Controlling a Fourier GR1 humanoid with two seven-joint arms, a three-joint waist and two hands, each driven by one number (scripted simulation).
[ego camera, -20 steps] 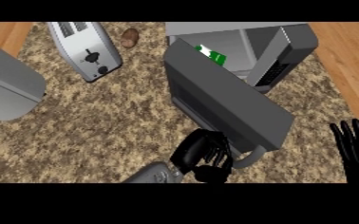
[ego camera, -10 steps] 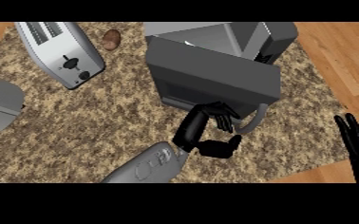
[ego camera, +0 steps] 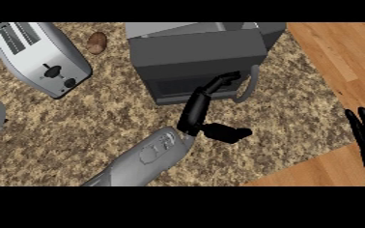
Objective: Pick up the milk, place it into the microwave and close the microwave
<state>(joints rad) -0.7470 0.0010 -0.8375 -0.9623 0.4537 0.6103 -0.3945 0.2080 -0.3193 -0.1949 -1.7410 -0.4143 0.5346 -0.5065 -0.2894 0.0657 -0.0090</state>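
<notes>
- Left hand (ego camera: pixel 206 107) reaches out from its grey arm, and its straight fingers (ego camera: pixel 222 79) press on the dark door of the microwave (ego camera: pixel 196 58). It holds nothing, and its thumb sticks out to the right.
- Microwave door is still partly open, with its grey handle (ego camera: pixel 249 84) just right of the fingertips.
- Milk cannot be seen anywhere.
- Right hand (ego camera: pixel 356 130) shows only at the right edge, with open fingers, resting.
- Silver toaster (ego camera: pixel 43 58) stands at the far left on the speckled counter (ego camera: pixel 85 121).
- Small brown potato (ego camera: pixel 97 42) lies between the toaster and the microwave.
</notes>
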